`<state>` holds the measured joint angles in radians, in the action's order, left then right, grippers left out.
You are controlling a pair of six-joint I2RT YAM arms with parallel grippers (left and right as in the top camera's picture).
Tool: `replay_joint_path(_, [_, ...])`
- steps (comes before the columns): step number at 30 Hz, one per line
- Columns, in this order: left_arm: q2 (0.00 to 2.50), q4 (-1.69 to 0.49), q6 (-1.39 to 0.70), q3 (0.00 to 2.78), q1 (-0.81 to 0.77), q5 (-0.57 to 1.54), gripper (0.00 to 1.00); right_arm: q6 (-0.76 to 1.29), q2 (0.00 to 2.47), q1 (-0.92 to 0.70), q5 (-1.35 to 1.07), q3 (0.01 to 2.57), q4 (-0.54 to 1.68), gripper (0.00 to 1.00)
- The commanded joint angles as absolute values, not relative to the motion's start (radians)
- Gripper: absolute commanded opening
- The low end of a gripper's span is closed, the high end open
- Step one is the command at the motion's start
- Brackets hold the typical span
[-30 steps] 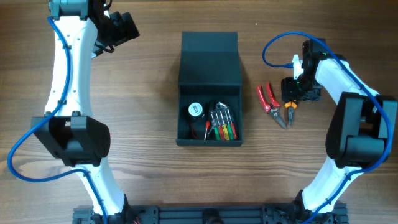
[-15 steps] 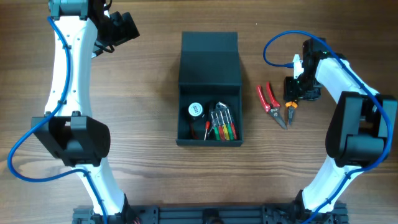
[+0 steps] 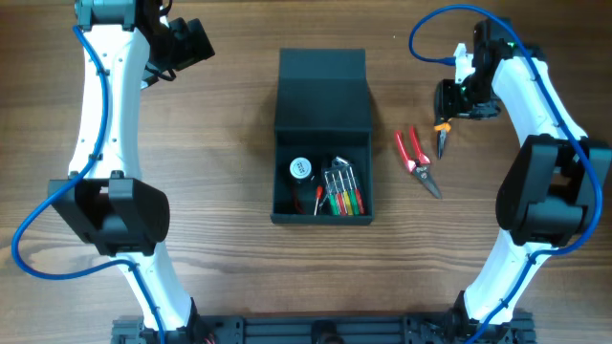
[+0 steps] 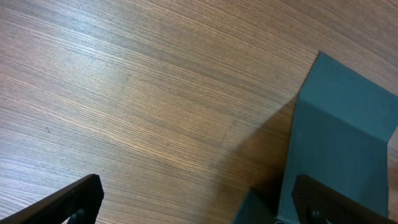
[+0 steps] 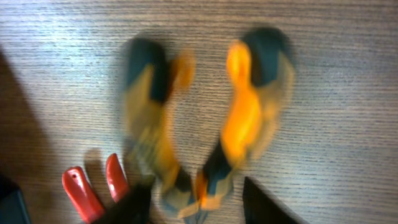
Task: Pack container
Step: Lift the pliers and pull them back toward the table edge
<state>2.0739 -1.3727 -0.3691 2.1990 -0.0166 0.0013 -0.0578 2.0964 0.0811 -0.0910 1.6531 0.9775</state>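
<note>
**Container open, pliers in the right gripper**

The container (image 3: 321,219) lies right of the left gripper (image 3: 188,42) and left of the right gripper (image 3: 448,117). Its long axis runs away from the arm bases, with the lid (image 3: 322,91) thrown back at the far end. Only the overhead view shows inside: one round white-faced disc (image 3: 301,169) and a cluster of screwdrivers (image 3: 340,194) (too packed to count). The left wrist sees most of the lid and a corner of the box beyond its widely spread fingers. There are two pliers. The red-handled pair (image 3: 411,151) lies on the table (image 3: 229,277), left of the right gripper. The orange-handled pair (image 5: 242,118), blurred in the right wrist view, is clamped in it.
</note>
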Motion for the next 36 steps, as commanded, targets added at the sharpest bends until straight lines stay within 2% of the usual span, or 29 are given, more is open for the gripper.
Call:
replay_joint_path(1, [2.062,-1.374,-0.375,2.210,-0.017,0.010,1.00,-0.054,2.106,0.076,-0.112,1.678,0.987,0.38])
replay_joint_path(4, [2.062,-1.374,-0.375,2.210,-0.017,0.010,1.00,-0.054,2.106,0.076,-0.112,1.677,0.988,0.38])
replay_joint_path(5, [2.062,-1.374,-0.375,2.210,-0.017,0.010,1.00,-0.054,2.106,0.076,-0.112,1.677,0.986,0.48])
replay_joint_path(6, [2.062,-1.374,-0.375,2.210,-0.017,0.010,1.00,-0.053,2.106,0.076,-0.112,1.677,0.983,0.68])
replay_joint_path(7, [2.062,-1.374,-0.375,2.210,-0.017,0.010,1.00,-0.052,2.106,0.075,-0.112,1.677,0.971,0.84])
replay_joint_path(11, [2.062,-1.374,-0.375,2.210,-0.017,0.010,1.00,-0.083,2.106,0.035,-0.105,1.677,0.926,0.88])
replay_joint_path(14, [2.062,-1.374,-0.375,2.210,-0.017,0.010,1.00,-0.109,2.106,-0.025,-0.039,1.677,0.883,0.99])
replay_joint_path(20, [2.062,-1.374,-0.375,2.210,-0.017,0.010,1.00,-0.024,2.134,-0.011,0.001,1.677,0.866,0.99])
replay_joint_path(30, [2.062,-1.374,-0.375,2.210,-0.017,0.010,1.00,-0.057,2.299,-0.001,-0.009,1.677,0.872,0.99])
replay_joint_path(33, [2.062,-1.374,-0.375,2.210,-0.017,0.010,1.00,-0.057,2.299,-0.001,-0.009,1.677,0.872,0.91])
replay_joint_path(34, [2.062,-1.374,-0.375,2.210,-0.017,0.010,1.00,-0.056,2.299,-0.001,-0.009,1.677,0.875,0.85])
replay_joint_path(36, [2.062,-1.374,-0.375,2.210,-0.017,0.010,1.00,-0.052,2.299,-0.001,-0.009,1.677,0.881,0.64])
